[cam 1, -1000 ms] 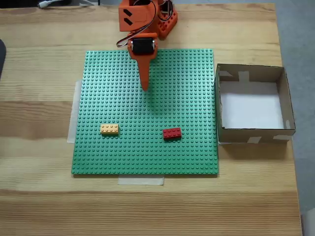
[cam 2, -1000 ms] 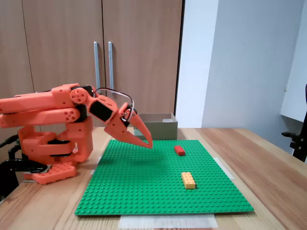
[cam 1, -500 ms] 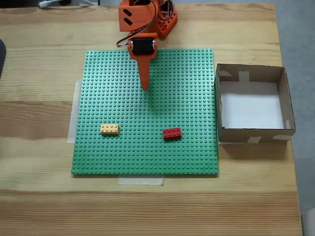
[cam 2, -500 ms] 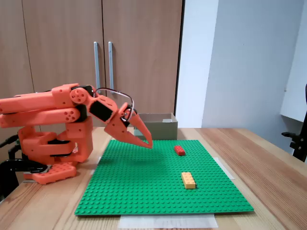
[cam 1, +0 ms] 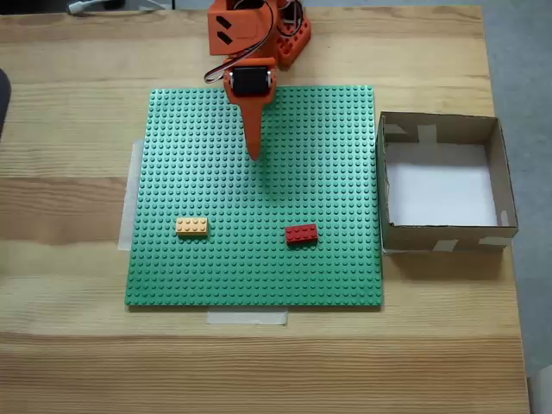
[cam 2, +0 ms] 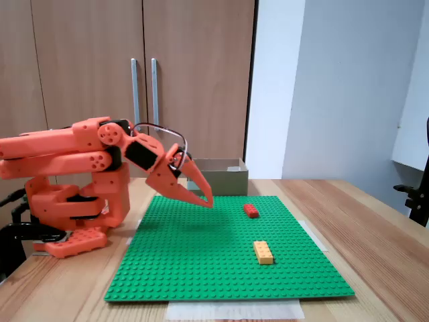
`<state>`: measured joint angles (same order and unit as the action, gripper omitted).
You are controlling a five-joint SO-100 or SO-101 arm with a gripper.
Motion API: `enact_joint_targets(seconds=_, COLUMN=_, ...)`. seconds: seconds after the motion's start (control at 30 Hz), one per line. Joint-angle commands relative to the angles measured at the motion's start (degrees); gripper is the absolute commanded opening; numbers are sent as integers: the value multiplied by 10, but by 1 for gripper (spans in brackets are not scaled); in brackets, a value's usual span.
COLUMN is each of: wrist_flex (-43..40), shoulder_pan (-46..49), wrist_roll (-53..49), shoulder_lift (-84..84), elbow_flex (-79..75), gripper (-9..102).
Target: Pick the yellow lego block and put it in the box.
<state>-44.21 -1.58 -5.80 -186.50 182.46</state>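
- Step in hand: the approach. The tool (cam 1: 254, 153) hangs above the far half of the green baseplate (cam 1: 328, 138) and carries nothing; no grasp has been made.
- Tool state: in both fixed views the two fingers meet at one point, so the jaws stand together. In the side-on fixed view the tool (cam 2: 206, 201) points downward, its tip just above the studs.
- Task thing: the yellow lego block (cam 1: 191, 226) lies flat on the baseplate, toward the near left part in the top-down fixed view, well apart from the tool. In the side-on view the yellow lego block (cam 2: 263, 252) lies nearer the camera than the red brick (cam 2: 251, 210).
- Distractor: the red brick (cam 1: 301, 234) sits to the right of the yellow one in the top-down view, clear of it.
- Target: the box (cam 1: 502, 172) stands on the counter (cam 1: 69, 345) just beside the baseplate's right edge, with nothing seen inside.
- Next move, as judged: spread the jaws, carry the tool out over the yellow block, line the fingers across its short sides, then descend. Studs may hold the block, so a firm grip is advisable.
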Motion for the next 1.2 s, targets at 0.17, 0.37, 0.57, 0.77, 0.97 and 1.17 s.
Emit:
enact_joint_targets(seconds=0.17, wrist_flex=-1, shoulder_pan=-4, wrist_roll=-4, shoulder_lift=-5, elbow_flex=3, gripper=-1)
enact_joint_targets(seconds=0.37, wrist_flex=-1, shoulder_pan=-4, wrist_roll=-4, shoulder_lift=-5, elbow_flex=3, gripper=-1)
enact_joint_targets(seconds=0.57, wrist_flex=-1, shoulder_pan=-4, wrist_roll=-4, shoulder_lift=-5, elbow_flex=3, gripper=-1)
enact_joint_targets(seconds=0.77, wrist_flex=-1, shoulder_pan=-4, wrist_roll=-4, shoulder_lift=-5, elbow_flex=3, gripper=-1)
enact_joint_targets(seconds=0.97, wrist_flex=-1, shoulder_pan=-4, wrist_roll=-4, shoulder_lift=-5, elbow_flex=3, gripper=-1)
enact_joint_targets(seconds=1.17, wrist_flex=-2, shoulder_pan=4, wrist_roll=18, shoulder_lift=-5, elbow_flex=3, gripper=-1)
